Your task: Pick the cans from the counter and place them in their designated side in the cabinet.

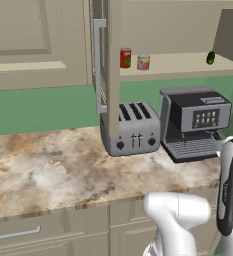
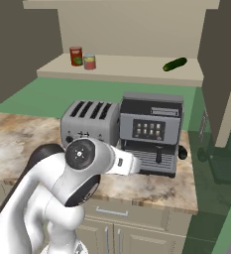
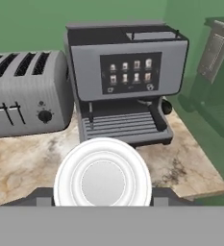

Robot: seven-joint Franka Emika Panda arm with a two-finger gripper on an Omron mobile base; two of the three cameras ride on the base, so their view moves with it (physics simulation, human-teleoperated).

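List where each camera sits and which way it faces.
Left base view: behind the arm, to its left; looks forward and down at counter, toaster, coffee machine and open cabinet; arm at lower right.
Right base view: behind-right, looking the same way; arm at lower left.
Hand view: on the hand, looks along the gripper at the coffee machine; its tips grip a round white object.
Shared: all three show the toaster and coffee machine.

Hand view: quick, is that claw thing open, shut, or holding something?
Gripper: closed around a round white object, held between its two dark finger tips.
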